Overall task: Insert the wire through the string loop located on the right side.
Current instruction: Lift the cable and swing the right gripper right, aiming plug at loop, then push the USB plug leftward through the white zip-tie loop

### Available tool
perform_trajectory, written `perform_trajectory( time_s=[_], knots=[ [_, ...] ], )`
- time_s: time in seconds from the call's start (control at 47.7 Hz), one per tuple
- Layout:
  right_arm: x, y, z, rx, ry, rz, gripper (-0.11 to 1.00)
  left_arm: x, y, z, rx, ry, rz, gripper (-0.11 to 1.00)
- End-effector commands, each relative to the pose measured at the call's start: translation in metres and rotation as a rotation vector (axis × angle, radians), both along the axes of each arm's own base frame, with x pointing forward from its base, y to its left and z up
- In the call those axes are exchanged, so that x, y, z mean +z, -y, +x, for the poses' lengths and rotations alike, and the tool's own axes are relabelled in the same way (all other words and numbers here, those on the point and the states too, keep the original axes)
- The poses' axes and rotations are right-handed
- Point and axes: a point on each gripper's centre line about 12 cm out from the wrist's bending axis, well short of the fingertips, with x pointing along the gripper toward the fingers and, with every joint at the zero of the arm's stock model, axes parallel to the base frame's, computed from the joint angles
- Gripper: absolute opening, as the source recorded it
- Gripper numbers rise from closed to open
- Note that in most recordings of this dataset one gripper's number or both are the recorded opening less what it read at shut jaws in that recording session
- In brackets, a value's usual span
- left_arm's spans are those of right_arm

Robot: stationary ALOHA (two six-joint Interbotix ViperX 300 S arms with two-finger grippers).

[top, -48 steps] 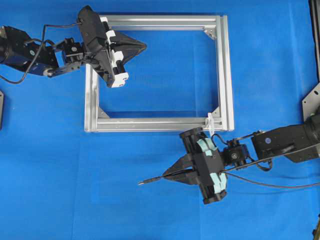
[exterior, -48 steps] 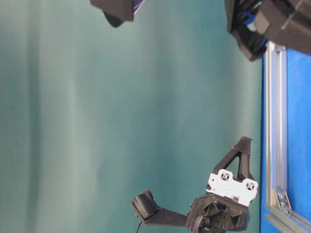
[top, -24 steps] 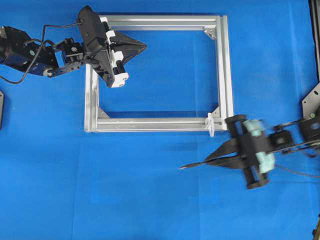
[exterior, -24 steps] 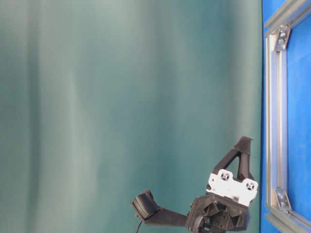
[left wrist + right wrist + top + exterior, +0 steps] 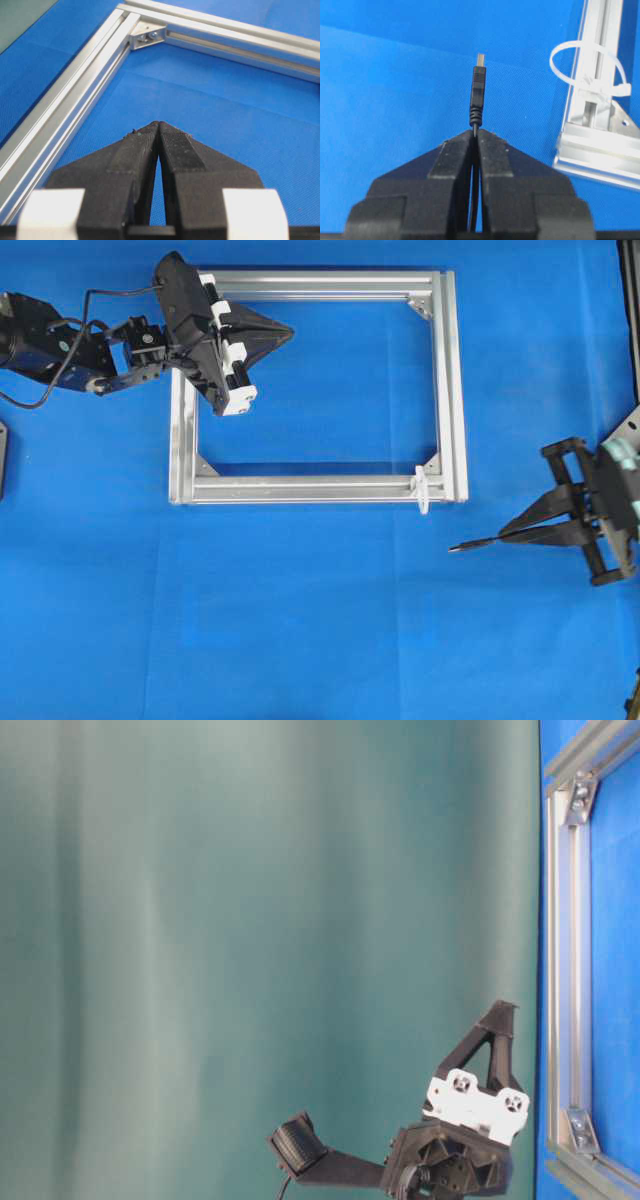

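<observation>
My right gripper [image 5: 503,533] [image 5: 475,132] is shut on the wire [image 5: 478,95], whose black plug tip [image 5: 470,544] sticks out ahead of the fingertips, pointing left. The white string loop [image 5: 423,489] [image 5: 586,62] is tied to the silver frame [image 5: 457,390] at its near right corner; in the right wrist view it stands up and to the right of the plug. The plug is right of and below the loop in the overhead view, apart from it. My left gripper [image 5: 289,334] [image 5: 158,123] is shut with nothing in it, hovering inside the frame's upper left part.
The rectangular aluminium frame lies flat on the blue mat [image 5: 300,620], with triangular corner brackets [image 5: 146,35]. The table-level view shows the frame bar [image 5: 565,970] on edge and the left arm's body [image 5: 470,1120] against a green backdrop.
My right gripper with the wire has swept right across the mat, from below the frame's bottom bar to the right edge of the overhead view. The left arm has not moved.
</observation>
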Motion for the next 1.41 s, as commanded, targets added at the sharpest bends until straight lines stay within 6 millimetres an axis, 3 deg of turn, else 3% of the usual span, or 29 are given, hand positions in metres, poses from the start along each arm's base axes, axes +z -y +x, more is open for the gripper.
perform_trajectory(
  time_s=[0.0, 0.608, 1.385],
  knots=[
    [0.003, 0.001, -0.001, -0.004, 0.017, 0.006, -0.04, 0.016, 0.001, 0.002, -0.004, 0.05, 0.016, 0.0],
    [-0.004, 0.037, 0.006, -0.197, 0.016, -0.011, -0.04, 0.016, 0.004, 0.003, -0.013, 0.049, 0.017, 0.0],
    [-0.003, 0.04, 0.007, -0.219, 0.02, -0.011, -0.04, 0.016, 0.004, 0.003, -0.016, 0.049, 0.019, 0.0]
  ],
)
